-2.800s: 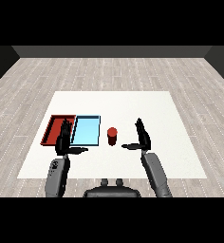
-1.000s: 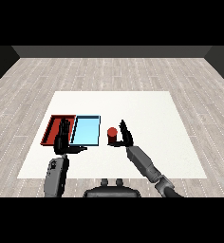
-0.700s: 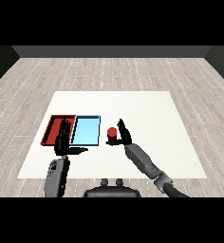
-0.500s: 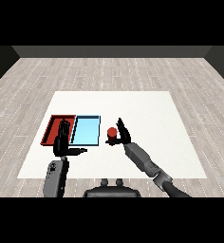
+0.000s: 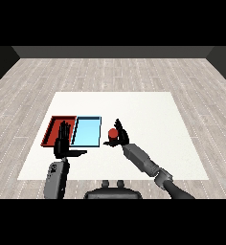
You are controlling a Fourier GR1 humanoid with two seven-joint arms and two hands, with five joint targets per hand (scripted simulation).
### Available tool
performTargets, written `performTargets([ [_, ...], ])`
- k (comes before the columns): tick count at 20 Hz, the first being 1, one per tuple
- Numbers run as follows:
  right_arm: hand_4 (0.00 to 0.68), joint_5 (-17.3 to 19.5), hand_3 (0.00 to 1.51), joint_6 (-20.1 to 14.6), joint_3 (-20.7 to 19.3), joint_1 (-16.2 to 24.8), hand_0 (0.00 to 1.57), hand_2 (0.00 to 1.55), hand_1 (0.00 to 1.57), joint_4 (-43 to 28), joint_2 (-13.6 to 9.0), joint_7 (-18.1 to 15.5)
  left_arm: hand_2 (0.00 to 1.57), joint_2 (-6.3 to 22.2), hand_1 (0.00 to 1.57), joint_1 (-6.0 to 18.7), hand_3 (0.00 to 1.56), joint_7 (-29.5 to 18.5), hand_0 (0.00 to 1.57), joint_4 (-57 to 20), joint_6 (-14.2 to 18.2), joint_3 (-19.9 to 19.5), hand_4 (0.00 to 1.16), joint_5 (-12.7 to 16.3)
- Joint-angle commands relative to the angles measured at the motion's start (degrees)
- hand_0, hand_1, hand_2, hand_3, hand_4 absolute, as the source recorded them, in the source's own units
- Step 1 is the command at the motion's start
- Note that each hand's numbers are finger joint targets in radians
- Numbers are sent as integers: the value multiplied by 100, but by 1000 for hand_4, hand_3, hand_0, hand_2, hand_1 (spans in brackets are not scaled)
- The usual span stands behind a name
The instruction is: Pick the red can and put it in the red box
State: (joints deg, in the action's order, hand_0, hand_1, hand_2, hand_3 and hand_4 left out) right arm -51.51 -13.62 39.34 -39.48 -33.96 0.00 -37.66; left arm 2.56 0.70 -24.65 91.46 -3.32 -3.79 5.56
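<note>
A: What was the right hand (image 5: 120, 135) doing?

B: It was at the red can (image 5: 113, 135), on the can's right side. Its fingers (image 5: 118, 125) rose past the can's far side and its thumb (image 5: 108, 142) reached under the near side, but the hand was still open beside the can. The grasp had not yet closed.

A: And where was the can?

B: It stood upright on the white table (image 5: 148, 112), just right of the blue tray (image 5: 86, 131) and outside both trays. The red tray (image 5: 53, 128) lay directly left of the blue one, the two touching side by side.

A: The left hand (image 5: 63, 146)?

B: It hovered at the near edge of the red tray, fingers straight and pointing away, thumb stuck out to the right, holding nothing. It overlapped the tray's near right corner.

A: The arms?

B: The right forearm (image 5: 140, 159) ran from the lower right up to the can; the left forearm (image 5: 57, 177) came up from the lower left.
</note>
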Motion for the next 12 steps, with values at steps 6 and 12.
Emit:
performTargets([
  [6, 0, -722, 0, -704, 475, -261, 0, 0, 0, 265, 0, 23, 0, -69, 0, 122, 0, -143, 0, -118, 104, 52, 0, -142],
  [12, 612, -977, 1418, -1802, 1020, -264, 1452, 1456, 1452, -26, 0, -41, 0, -219, 0, 99, 0, -104, 0, -49, 204, 191, 0, -207],
])
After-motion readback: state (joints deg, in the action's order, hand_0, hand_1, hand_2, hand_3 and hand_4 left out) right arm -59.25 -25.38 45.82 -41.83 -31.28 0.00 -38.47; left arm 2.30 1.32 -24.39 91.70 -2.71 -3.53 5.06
